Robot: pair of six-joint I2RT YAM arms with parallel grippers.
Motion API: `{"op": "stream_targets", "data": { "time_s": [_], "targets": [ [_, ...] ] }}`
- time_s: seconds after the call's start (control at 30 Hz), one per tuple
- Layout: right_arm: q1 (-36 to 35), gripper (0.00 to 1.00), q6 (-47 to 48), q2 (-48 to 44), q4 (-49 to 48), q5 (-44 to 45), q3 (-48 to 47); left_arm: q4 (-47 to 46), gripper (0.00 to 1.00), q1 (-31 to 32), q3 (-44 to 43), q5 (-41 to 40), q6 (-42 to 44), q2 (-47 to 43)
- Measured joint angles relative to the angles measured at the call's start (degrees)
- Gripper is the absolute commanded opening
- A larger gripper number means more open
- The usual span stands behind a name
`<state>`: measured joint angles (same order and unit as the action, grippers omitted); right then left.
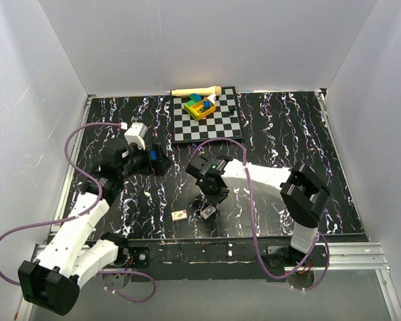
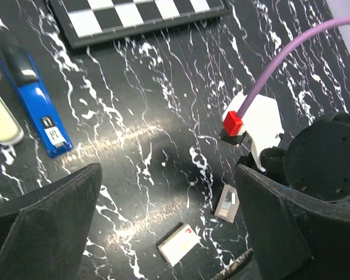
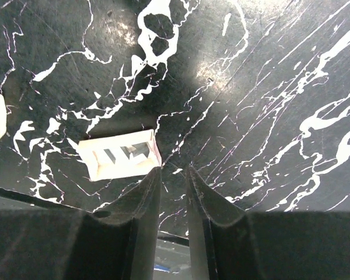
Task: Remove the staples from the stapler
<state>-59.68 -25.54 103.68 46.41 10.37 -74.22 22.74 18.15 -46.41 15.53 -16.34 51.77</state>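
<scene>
The blue stapler (image 2: 39, 108) with its black end (image 2: 17, 58) lies flat and closed on the marbled black table, at the upper left of the left wrist view. It lies outside my left gripper (image 2: 168, 175), whose fingers (image 2: 52, 216) stand wide apart with only table between them. From above, the stapler (image 1: 152, 160) shows beside the left gripper (image 1: 159, 162). My right gripper (image 3: 174, 172) hangs low over the table near the front, jaws parted by a narrow gap that holds nothing. A small open white box (image 3: 119, 154) lies just left of its fingertips. No loose staples show.
A second small white box (image 2: 179, 244) lies near the first (image 2: 227, 203), toward the table's front edge. A checkerboard (image 1: 217, 124) with coloured blocks (image 1: 200, 105) and a wooden stick (image 1: 195, 91) sits at the back. A cream rounded object (image 2: 0, 119) lies next to the stapler.
</scene>
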Motion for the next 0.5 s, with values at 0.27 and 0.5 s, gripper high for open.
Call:
{"op": "stream_targets", "data": {
  "time_s": [0.27, 0.5],
  "targets": [
    [0.0, 0.29, 3.93, -3.15, -1.86, -0.55, 3.78, 2.62, 0.96, 3.39, 6.19, -1.14, -6.38, -1.05],
    [0.04, 0.29, 5.79, -3.15, -4.57, -3.06, 4.11, 5.16, 0.62, 4.55, 8.68, -3.04, -10.62, -1.84]
  ]
}}
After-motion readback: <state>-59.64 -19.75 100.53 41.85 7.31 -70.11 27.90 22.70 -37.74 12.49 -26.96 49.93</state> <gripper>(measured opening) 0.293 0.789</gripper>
